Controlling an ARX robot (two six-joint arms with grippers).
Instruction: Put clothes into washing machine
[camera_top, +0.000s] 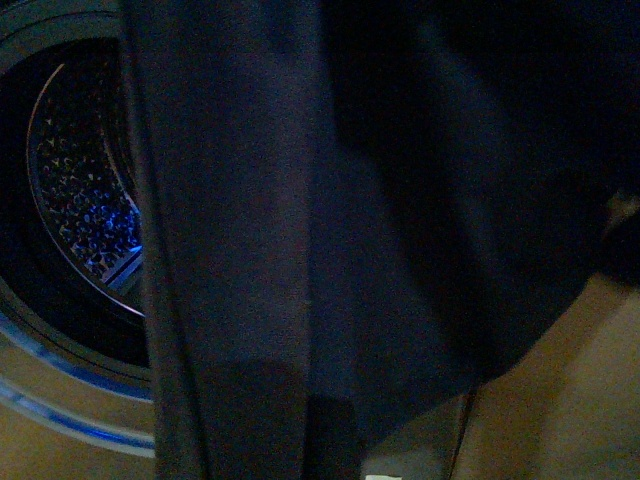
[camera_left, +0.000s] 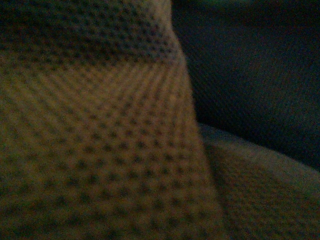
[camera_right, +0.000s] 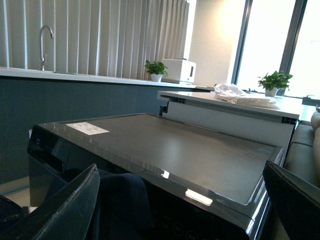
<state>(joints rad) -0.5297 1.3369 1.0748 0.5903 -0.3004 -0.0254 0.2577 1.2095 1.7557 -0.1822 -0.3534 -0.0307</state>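
Clothes (camera_top: 250, 250), one dark navy garment, hang close in front of my front camera and cover most of that view, with lengthwise folds running down. Left of the garment I can see the washing machine (camera_top: 40, 350) with its round port open and its perforated drum (camera_top: 85, 200) lit blue. The garment hangs in front of the port, and from here I cannot tell whether any of it is inside.

Only the right wrist camera shows the right fingers (camera_right: 65, 210). They are spread wide apart. A dark fold of cloth sits just beside one finger, and I cannot tell if it touches. That camera looks across the machine's flat grey top to a pale desk with a tap (camera_right: 44, 42) and a potted plant (camera_right: 156, 69).

The left wrist camera gives me only blurred fabric. A pale beige dotted cloth (camera_left: 100, 150) lies against navy cloth. The left fingers do not show, so I cannot tell their state.
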